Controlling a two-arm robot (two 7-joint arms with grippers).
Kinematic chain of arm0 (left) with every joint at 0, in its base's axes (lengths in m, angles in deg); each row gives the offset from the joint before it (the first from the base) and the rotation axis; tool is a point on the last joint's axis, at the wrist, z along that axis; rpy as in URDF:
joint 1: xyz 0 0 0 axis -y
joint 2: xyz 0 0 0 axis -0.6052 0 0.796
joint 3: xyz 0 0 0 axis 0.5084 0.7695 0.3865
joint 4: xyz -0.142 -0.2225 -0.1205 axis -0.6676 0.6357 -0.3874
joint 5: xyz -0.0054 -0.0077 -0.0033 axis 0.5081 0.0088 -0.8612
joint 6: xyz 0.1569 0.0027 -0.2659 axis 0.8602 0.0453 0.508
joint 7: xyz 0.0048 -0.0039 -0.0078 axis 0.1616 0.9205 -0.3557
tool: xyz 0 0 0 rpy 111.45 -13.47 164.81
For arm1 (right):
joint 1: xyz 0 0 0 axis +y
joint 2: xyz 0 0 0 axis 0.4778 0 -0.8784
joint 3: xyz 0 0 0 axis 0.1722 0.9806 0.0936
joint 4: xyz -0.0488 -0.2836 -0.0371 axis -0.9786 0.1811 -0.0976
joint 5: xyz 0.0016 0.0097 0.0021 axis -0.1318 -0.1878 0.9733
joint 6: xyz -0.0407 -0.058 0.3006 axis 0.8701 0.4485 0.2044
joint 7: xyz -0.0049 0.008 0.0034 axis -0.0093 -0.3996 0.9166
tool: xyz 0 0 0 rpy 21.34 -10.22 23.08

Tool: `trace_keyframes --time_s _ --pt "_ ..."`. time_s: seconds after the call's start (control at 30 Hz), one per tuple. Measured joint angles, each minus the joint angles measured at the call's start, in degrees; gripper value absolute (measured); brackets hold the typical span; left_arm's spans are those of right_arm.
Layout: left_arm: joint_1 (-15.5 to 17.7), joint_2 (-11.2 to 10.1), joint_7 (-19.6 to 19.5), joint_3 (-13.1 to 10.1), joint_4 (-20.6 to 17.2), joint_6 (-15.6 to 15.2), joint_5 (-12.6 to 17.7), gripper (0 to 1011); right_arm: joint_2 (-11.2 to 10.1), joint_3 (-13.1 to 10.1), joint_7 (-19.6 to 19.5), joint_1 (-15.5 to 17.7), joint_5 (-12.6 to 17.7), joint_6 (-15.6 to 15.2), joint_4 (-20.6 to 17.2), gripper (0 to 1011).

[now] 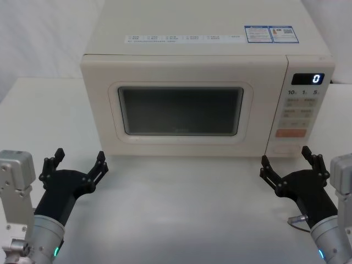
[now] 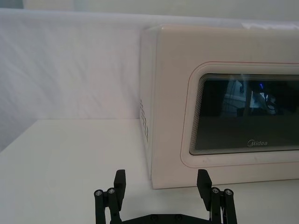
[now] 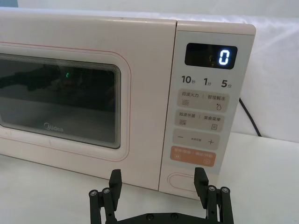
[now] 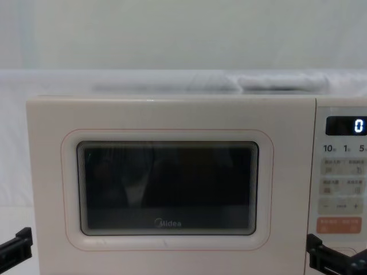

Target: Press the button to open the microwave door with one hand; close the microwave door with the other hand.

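Head view shows me the table [image 1: 181, 209] first, big and white, with the microwave [image 1: 206, 99] sitting at the back of it. Its door [image 1: 181, 107] is shut flat against the front, so I think nothing of the job is done yet. The button still needs a push to pop the door open, and then the other hand has to swing it shut.

The panel [image 3: 203, 107] is on the right side of the microwave, with the display [image 3: 211, 56] showing 0 at the top. Lower down is the orange key [image 3: 194, 155]. Right under it, at the very bottom of the panel, is the button [image 3: 183, 179].

My right gripper [image 1: 286, 164] hovers low over the table, just in front of the panel. Its fingers are spread wide and hold nothing. It is near the button but not touching it.

My left gripper [image 1: 78, 160] hovers near the microwave's left front corner. It is spread wide too, and it touches nothing.
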Motion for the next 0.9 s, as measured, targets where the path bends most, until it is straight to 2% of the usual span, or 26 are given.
trace_keyframes --time_s 0.9 --pt "0.00 0.00 0.00 0.00 0.00 0.00 0.00 1001 0.00 -0.01 0.00 0.00 0.00 0.00 -0.01 1002"
